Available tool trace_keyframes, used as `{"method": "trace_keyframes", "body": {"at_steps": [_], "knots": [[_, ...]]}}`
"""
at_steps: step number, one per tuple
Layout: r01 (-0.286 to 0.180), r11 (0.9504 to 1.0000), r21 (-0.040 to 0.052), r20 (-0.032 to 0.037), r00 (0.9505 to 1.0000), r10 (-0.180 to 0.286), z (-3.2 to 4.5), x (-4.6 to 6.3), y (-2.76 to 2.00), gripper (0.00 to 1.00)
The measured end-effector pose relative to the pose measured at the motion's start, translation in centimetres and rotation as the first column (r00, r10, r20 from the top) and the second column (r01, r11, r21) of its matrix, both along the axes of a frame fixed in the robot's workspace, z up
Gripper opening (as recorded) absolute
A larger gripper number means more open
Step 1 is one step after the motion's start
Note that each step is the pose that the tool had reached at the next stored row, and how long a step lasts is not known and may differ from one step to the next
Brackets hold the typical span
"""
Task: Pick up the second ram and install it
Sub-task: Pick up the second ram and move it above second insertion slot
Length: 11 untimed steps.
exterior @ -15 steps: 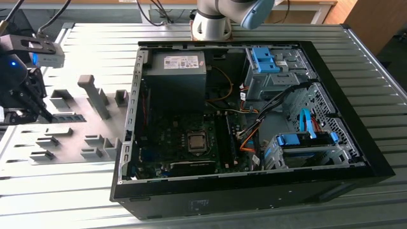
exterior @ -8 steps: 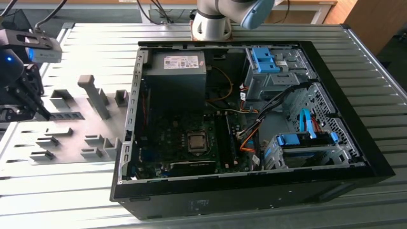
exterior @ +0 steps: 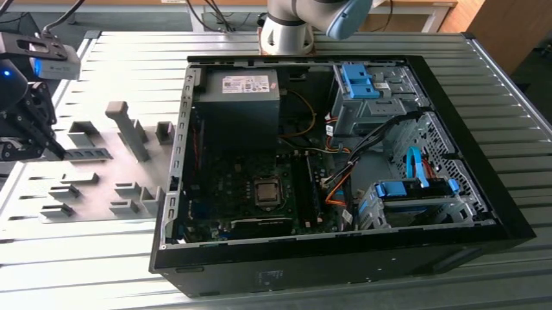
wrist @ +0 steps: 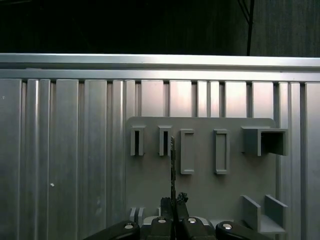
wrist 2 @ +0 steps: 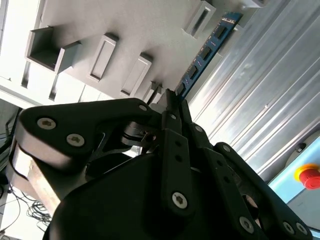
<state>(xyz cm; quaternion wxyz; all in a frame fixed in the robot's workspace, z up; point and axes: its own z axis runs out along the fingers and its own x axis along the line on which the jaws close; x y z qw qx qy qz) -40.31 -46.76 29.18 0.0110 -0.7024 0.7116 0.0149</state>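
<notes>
Out at the exterior view's left, the jaws are clamped on the second ram (exterior: 86,154), pinching one end while the stick reaches out flat over the grey fixture plate (exterior: 99,177).

Room check: the plate lies on the ribbed metal desk (exterior: 129,64), its inner edge just beside the side wall of the open computer case (exterior: 345,255). The jaws hang over the plate's outer side, well apart from that case. A tall grey upright (exterior: 129,132) stands on the plate between the ram and the case wall.

In the first wrist view the ram (wrist: 172,160) shows edge-on, a thin line running straight out from between the jaws. Slotted holders (wrist: 187,151) sit on either side of it, and broad bare desk (wrist: 65,150) lies beside the plate (wrist: 200,192), out to the raised rail at the desk's edge.

The second wrist view gives the ram's (wrist 2: 205,50) face: blue board, black chips in a row, its far end near the plate's (wrist 2: 150,25) edge where the ribbing begins. Whether it rides clear of the plate, I cannot tell.
</notes>
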Motion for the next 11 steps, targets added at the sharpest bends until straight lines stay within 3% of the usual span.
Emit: {"method": "trace_keyframes", "body": {"at_steps": [11], "knots": [[0.0, 1.0, 0.0, 0.0, 1.0, 0.0, 0.77, 0.0, 0.01, 0.14]]}}
